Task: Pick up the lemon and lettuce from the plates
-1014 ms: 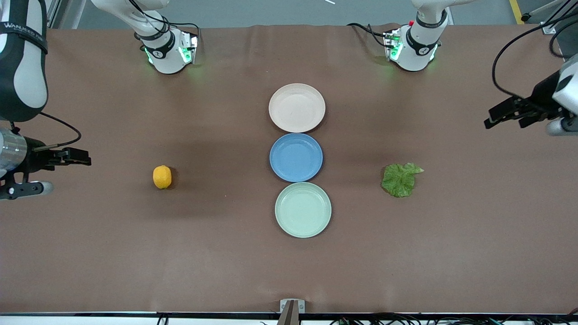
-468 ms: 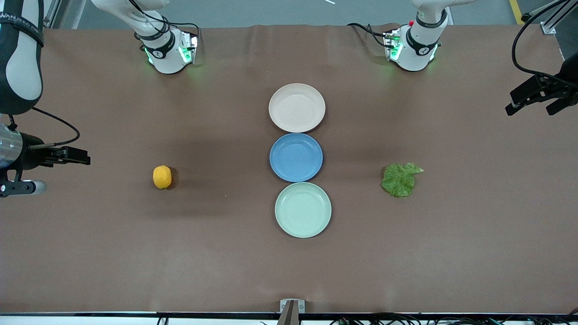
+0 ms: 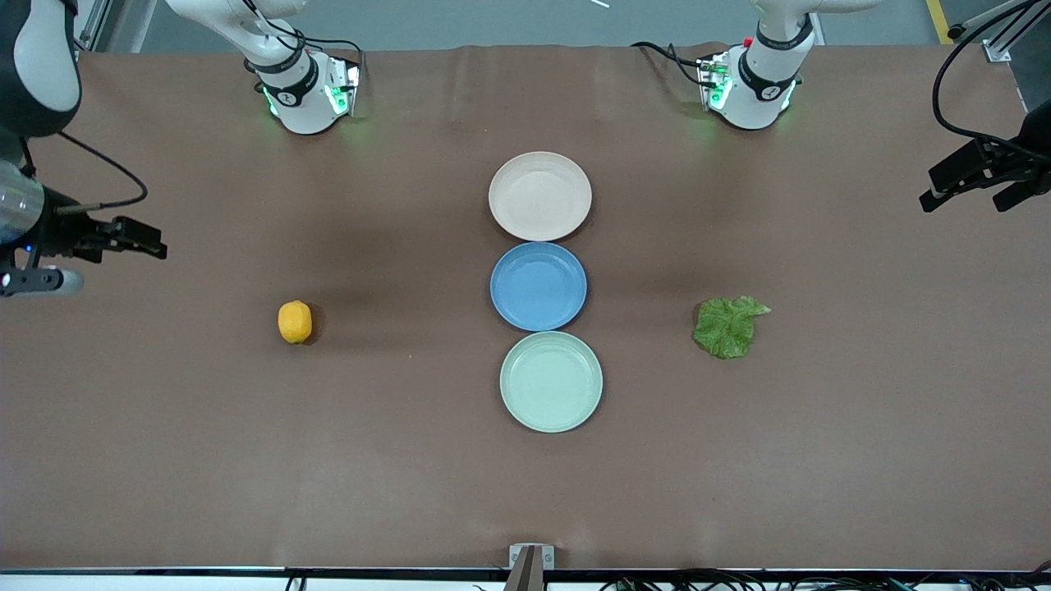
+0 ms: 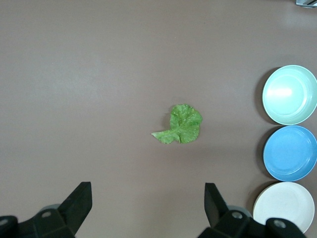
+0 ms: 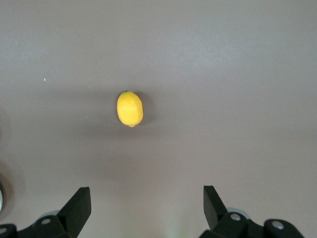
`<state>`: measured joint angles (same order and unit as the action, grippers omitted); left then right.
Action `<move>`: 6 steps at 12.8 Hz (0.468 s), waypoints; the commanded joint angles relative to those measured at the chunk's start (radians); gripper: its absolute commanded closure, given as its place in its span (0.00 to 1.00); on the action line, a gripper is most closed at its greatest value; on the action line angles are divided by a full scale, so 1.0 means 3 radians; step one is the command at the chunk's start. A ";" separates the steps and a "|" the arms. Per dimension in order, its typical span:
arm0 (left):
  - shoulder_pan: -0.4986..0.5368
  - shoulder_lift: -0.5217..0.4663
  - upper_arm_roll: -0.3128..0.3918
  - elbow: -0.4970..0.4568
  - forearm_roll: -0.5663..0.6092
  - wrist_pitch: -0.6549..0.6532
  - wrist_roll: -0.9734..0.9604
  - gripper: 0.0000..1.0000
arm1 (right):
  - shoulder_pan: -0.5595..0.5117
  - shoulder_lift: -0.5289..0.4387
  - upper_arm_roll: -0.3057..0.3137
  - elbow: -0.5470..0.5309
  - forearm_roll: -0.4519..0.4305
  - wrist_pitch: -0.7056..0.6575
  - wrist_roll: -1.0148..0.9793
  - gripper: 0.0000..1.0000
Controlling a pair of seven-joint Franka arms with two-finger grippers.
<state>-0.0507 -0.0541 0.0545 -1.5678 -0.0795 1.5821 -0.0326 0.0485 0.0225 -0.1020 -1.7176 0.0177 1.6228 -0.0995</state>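
The lemon [image 3: 295, 322] lies on the bare table toward the right arm's end, and shows in the right wrist view [image 5: 130, 108]. The lettuce [image 3: 727, 327] lies on the bare table toward the left arm's end, and shows in the left wrist view [image 4: 181, 125]. The beige-pink plate [image 3: 539, 195] and the mint green plate [image 3: 551, 381] are empty. My right gripper [image 3: 156, 246] [image 5: 147, 208] is open and empty, high over the table's end, apart from the lemon. My left gripper [image 3: 961, 205] [image 4: 147, 208] is open and empty, high over the other end, apart from the lettuce.
An empty blue plate [image 3: 538, 286] sits between the two task plates, the three forming a row down the table's middle. The left wrist view shows the mint [image 4: 290, 94], blue [image 4: 290, 152] and beige-pink [image 4: 283, 206] plates.
My left gripper has drawn back toward its end of the table and risen. My right gripper has shifted toward the robots' bases. Lemon, lettuce and plates have not moved.
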 commanded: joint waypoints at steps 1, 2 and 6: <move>-0.0010 0.0032 0.0002 0.0092 0.0066 -0.0079 -0.0004 0.00 | -0.0013 -0.0274 0.0028 -0.0278 0.0002 0.0078 0.0010 0.00; -0.0010 0.0032 0.0002 0.0087 0.0066 -0.0079 -0.0004 0.00 | -0.0023 -0.0300 0.0033 -0.0268 -0.0013 0.0032 -0.0046 0.00; -0.0010 0.0037 0.0007 0.0097 0.0066 -0.0079 0.0017 0.00 | -0.0202 -0.0356 0.0160 -0.0267 -0.0013 -0.0020 -0.0164 0.00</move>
<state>-0.0507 -0.0532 0.0546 -1.5677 -0.0795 1.5821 -0.0326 0.0336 -0.0485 -0.0986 -1.7654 0.0163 1.6161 -0.1308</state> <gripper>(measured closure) 0.000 0.000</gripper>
